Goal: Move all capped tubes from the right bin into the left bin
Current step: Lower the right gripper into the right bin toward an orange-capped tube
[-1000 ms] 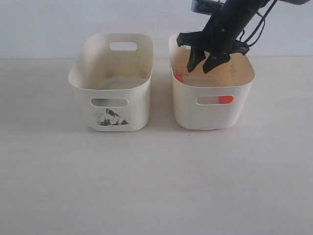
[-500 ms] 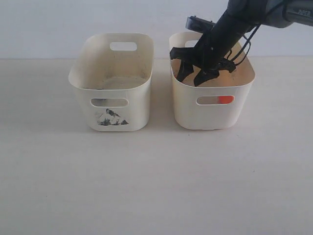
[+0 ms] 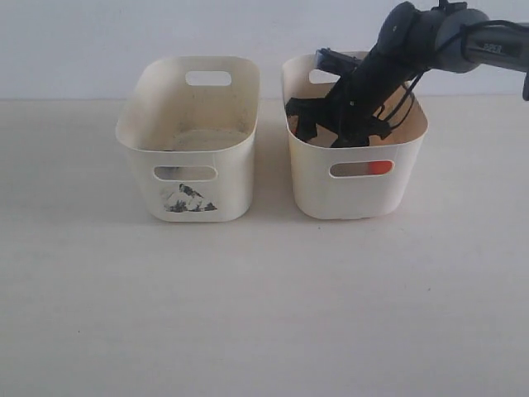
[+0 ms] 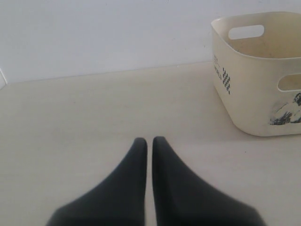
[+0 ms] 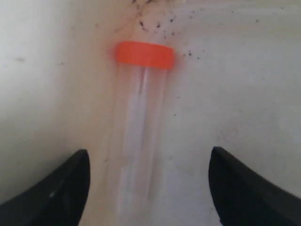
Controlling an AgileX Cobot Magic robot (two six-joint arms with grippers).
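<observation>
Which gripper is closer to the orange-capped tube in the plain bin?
Right. The right gripper is open inside the right bin, straddling the orange-capped tube. The left gripper is shut over the table, outside the left bin.

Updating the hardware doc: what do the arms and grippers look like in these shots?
Right arm: dark grey, rounded joint housings, small white lettering too small to read, thin black cables looping beside the wrist. Right gripper: black, claw-like. Left gripper: matte black, smooth, tapering to narrow rounded tips.
</observation>
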